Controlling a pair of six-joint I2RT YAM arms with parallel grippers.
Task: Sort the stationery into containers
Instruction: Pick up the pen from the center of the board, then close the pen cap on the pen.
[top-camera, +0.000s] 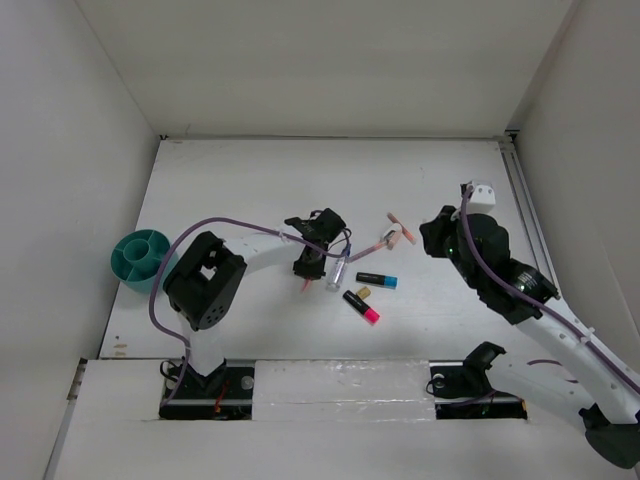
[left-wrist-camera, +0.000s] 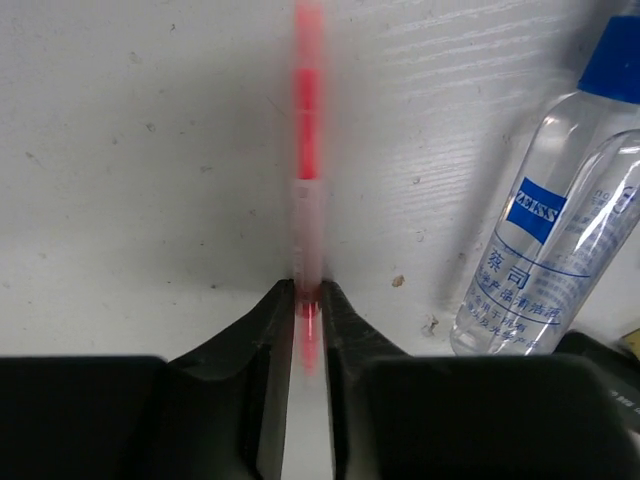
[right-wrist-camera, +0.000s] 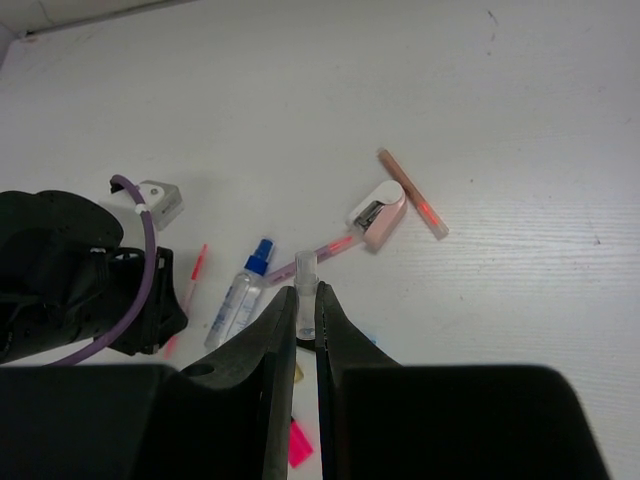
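In the left wrist view my left gripper (left-wrist-camera: 307, 295) is shut on a thin pink pen (left-wrist-camera: 307, 120) that lies on the white table, its jaws pressing the pen's near end from both sides. From above, that gripper (top-camera: 308, 265) sits mid-table. A clear blue-capped bottle (left-wrist-camera: 545, 240) lies just to its right. My right gripper (right-wrist-camera: 306, 295) is shut on a small clear tube (right-wrist-camera: 306, 272) and hovers above the table (top-camera: 432, 238). A blue-ended black marker (top-camera: 377, 280), a pink-ended black marker (top-camera: 361, 307) and a tan bit (top-camera: 364, 292) lie between the arms. The teal organizer (top-camera: 140, 258) stands at the left edge.
A pink clip-like piece (right-wrist-camera: 378, 215), a brown-pink pen (right-wrist-camera: 412, 193) and a purple-pink pen (right-wrist-camera: 325, 250) lie in a cluster behind the markers. White walls enclose the table on three sides. A purple cable (top-camera: 250, 228) arcs over the left arm.
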